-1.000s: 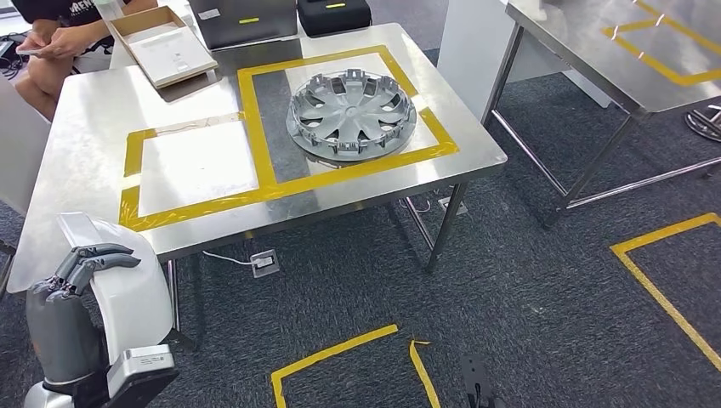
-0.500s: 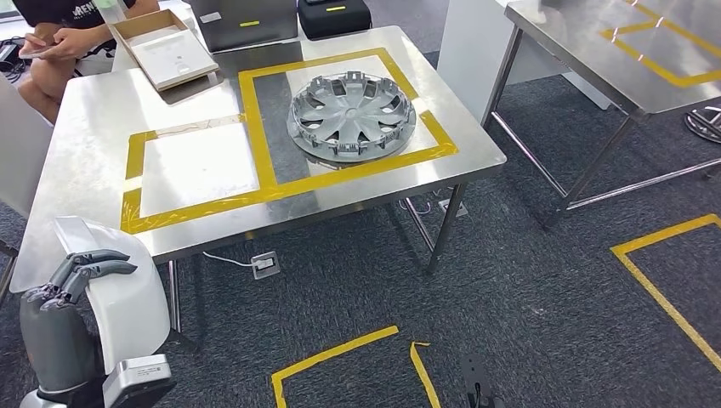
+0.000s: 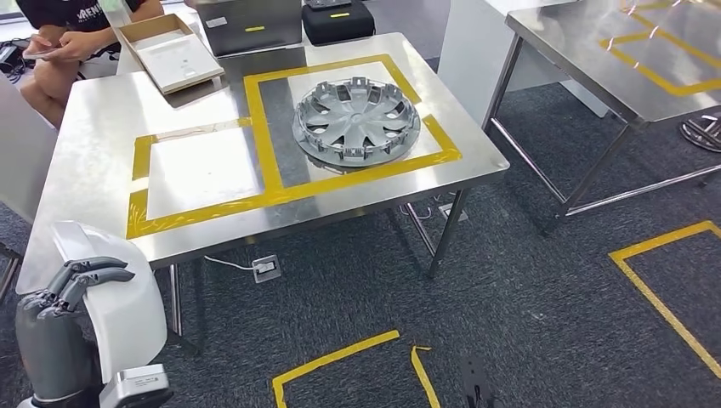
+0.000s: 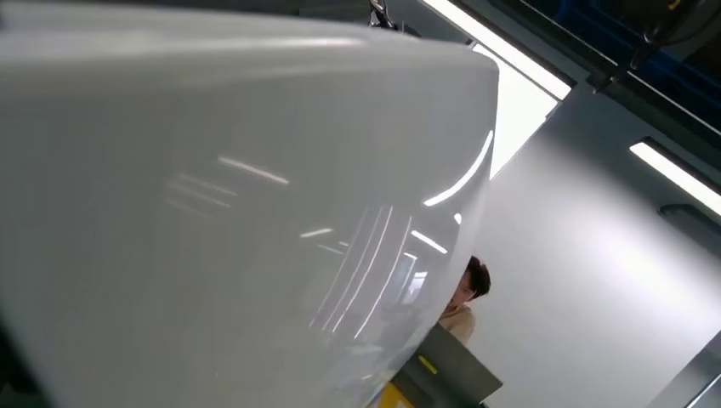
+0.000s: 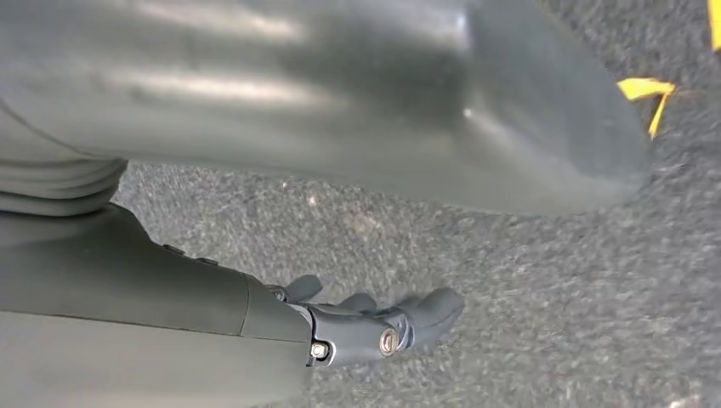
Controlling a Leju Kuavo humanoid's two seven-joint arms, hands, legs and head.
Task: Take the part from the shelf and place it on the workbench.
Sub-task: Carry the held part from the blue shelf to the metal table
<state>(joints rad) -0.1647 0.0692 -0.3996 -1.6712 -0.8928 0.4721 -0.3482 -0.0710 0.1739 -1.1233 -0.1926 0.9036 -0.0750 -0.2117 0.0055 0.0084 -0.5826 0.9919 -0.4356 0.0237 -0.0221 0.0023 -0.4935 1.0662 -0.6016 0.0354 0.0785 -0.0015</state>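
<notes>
Workbench (image 3: pixel 85 153) ahead, taped yellow squares, silver hubcap (image 3: pixel 356 119) in the right one. White part (image 3: pixel 119 297) low left, short of the bench edge, left hand (image 3: pixel 59 293) fingers curled over its rim. Right hand (image 5: pixel 374 327) hangs over carpet, holding nothing, fingers loosely extended.

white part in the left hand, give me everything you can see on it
The white part is a smooth, glossy panel, plastic by the look, with rounded corners and a gently curved face. The left hand holds it roughly upright at the robot's lower left, fingers wrapped over one edge. It hangs below the near corner of the workbench, not yet above it or touching it. In the left wrist view its shiny surface reflects ceiling lights.
</notes>
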